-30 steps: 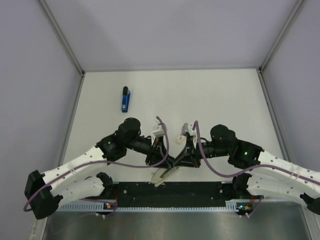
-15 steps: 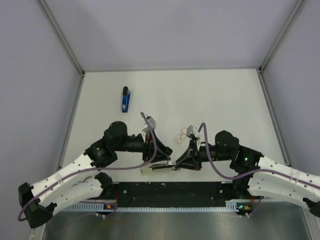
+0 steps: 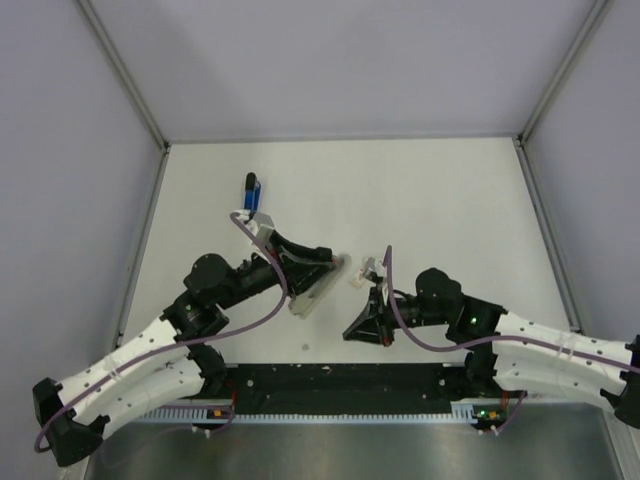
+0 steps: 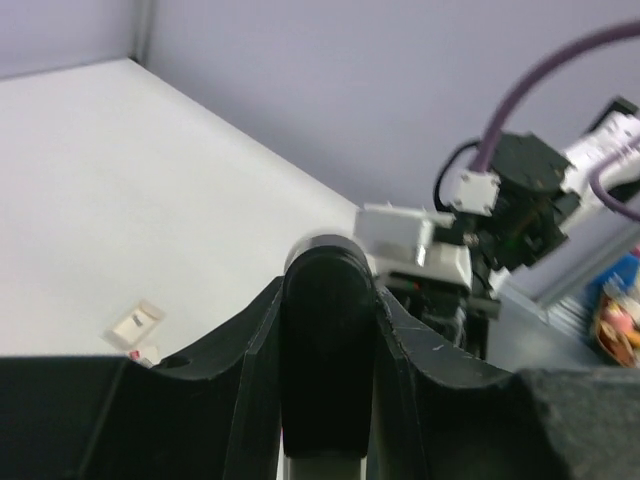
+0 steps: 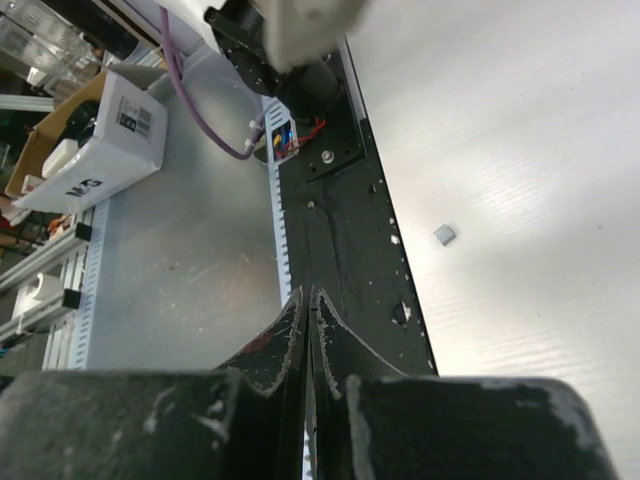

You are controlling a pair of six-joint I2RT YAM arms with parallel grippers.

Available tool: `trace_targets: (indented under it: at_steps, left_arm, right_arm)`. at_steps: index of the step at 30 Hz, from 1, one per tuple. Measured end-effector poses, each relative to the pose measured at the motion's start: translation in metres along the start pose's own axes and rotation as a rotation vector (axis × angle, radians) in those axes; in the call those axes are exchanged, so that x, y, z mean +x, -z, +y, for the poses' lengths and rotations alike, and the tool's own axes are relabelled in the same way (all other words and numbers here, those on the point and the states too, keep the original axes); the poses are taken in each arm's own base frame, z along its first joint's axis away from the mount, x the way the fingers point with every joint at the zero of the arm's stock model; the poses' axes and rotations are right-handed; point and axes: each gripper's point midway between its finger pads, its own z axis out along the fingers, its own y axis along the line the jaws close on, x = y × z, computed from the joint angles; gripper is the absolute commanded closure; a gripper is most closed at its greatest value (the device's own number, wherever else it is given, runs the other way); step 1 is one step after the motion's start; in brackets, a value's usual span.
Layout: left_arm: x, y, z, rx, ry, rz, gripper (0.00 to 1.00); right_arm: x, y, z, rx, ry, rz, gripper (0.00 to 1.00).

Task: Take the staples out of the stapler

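Left claw (image 3: 325, 270) swung away from right claw (image 3: 352, 332), clamping dark piece (image 4: 328, 340).

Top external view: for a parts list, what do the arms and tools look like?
The left arm and right arm have white links, black joints, a looping purple cable each. A green light shows on the right one. The left tool and right tool are black, tapered, scuffed.

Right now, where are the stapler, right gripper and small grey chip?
stapler (image 3: 253, 198): top view, blue body.
right gripper (image 5: 306, 300): right wrist view, between the closed fingertips.
small grey chip (image 5: 445, 235): right wrist view, its centre.
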Motion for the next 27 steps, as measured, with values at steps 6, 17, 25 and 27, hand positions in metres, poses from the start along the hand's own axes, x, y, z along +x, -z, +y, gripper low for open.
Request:
trace_targets:
  at_steps: [6,17,25,27]
  left_arm:
    - [-0.022,-0.009,0.021,-0.092,0.019,-0.145,1.00]
    - [-0.008,-0.020,0.032,-0.110,0.026,-0.103,1.00]
    - [0.006,-0.018,0.011,-0.011,-0.015,0.039,1.00]
    - [0.008,-0.016,0.004,0.022,-0.025,0.073,1.00]
  right_arm:
    - [0.001,-0.013,-0.001,-0.026,-0.034,0.007,1.00]
    - [-0.025,-0.003,0.001,0.043,0.046,0.000,0.75]
    - [-0.079,0.037,0.023,0.127,0.184,-0.075,0.57]
    - [-0.084,0.046,0.025,0.152,0.206,-0.079,0.55]
